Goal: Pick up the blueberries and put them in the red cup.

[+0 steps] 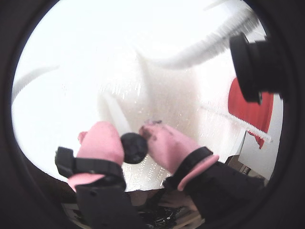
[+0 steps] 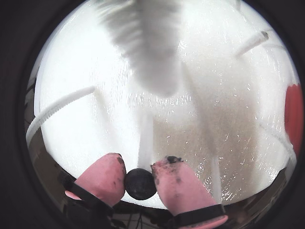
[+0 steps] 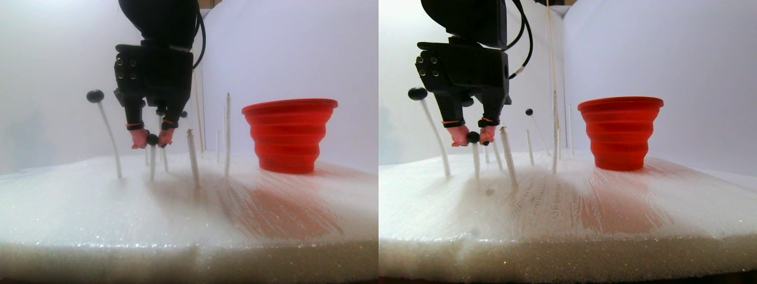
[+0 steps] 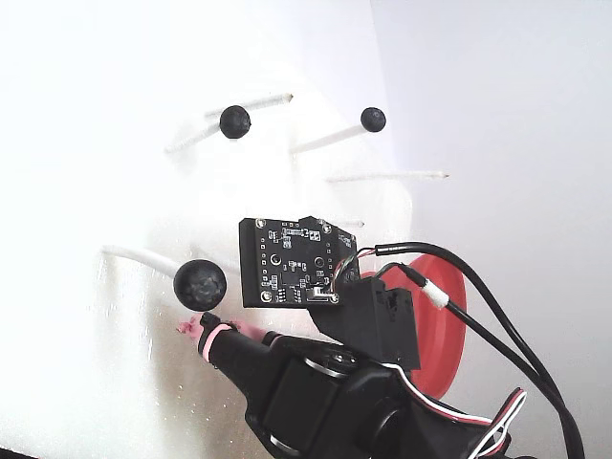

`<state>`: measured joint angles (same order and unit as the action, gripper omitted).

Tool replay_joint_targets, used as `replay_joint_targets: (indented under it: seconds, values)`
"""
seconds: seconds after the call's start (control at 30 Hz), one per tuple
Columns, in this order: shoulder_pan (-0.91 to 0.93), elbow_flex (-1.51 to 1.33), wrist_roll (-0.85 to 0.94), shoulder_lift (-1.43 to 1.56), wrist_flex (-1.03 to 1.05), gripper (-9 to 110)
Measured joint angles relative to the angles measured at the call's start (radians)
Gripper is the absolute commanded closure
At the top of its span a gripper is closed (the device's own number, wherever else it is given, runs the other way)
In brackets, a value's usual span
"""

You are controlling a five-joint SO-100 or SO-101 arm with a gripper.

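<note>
Wrist views: the gripper (image 1: 141,137) is clenched on one of the blueberries (image 1: 134,147), held between pink fingertips (image 2: 106,174); the red cup (image 1: 248,112) shows at the right edge. Stereo pair: gripper (image 3: 152,138) with berry above the foam slab (image 3: 189,236), cup (image 3: 289,134) well apart to the right, toward the slab's far edge. Fixed view: more berries on white sticks (image 4: 320,140); the largest (image 4: 200,283) lies nearest the arm.

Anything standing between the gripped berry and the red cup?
Yes. In the stereo pair view the gripper pinches a blueberry, and upright white sticks rise from the foam between it and the red cup. Lifting above their tips looks safest.
</note>
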<state>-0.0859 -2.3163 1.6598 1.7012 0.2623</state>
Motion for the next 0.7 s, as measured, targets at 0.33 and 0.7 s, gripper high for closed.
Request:
replay_joint_targets:
  seconds: [0.33,0.7]
  values:
    - [0.0,-0.006,0.0,0.069,0.063,92]
    - [0.02,-0.02,0.0,0.163,0.124,92]
